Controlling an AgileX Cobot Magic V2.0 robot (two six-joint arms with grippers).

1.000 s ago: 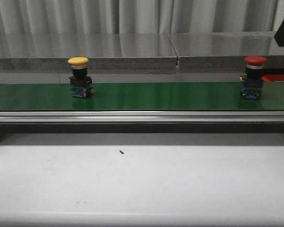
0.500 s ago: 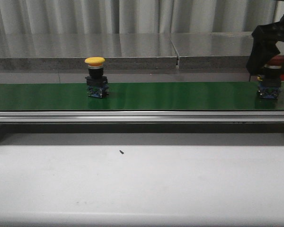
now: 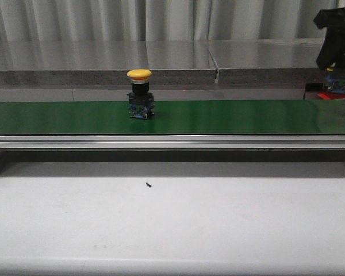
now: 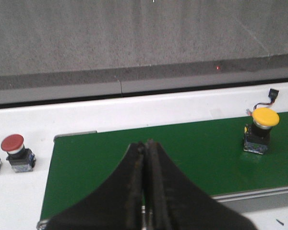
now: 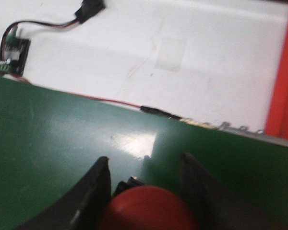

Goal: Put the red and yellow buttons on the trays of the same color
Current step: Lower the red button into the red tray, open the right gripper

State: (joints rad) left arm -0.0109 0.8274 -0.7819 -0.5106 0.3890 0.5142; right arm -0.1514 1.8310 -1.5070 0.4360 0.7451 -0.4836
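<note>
A yellow button stands upright on the green belt, left of centre; the left wrist view shows the yellow button too. My right gripper hangs at the far right, shut on the red button, which is held off the belt. In the right wrist view the red cap sits between the two fingers. A strip of the red tray shows just below the held button. My left gripper is shut and empty over the belt's end. No yellow tray is in view.
A second red button stands on the white surface beyond the belt's end. A small circuit board with wires lies beside the belt. A metal rail runs along the belt's front edge.
The yellow button has travelled rightwards along the belt. My right gripper came down, closed on the red button and lifted it off the belt.
</note>
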